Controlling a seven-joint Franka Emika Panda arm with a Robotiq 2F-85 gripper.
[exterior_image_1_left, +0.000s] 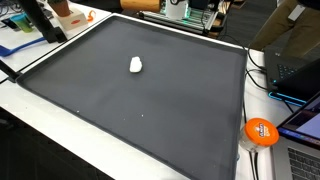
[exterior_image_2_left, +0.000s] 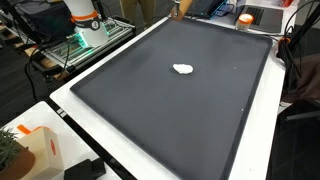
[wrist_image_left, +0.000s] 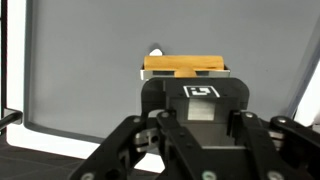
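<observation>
We found the end effector (wrist_image_left: 186, 76) pinching a wooden roller (wrist_image_left: 185, 66) at its tip. In the wrist view the roller's long axis ran side to side, crosswise to the fingers, with the dark mat (wrist_image_left: 90, 70) spread out behind it. Just past the roller's upper edge, a little toward the left of that view, a small white lump (wrist_image_left: 156, 50) peeked out. In both exterior views that lump (exterior_image_1_left: 136, 65) lay alone on the mat covering the worktop (exterior_image_1_left: 35, 108), well apart from the mat's borders. We could not clearly make out the end effector there.
</observation>
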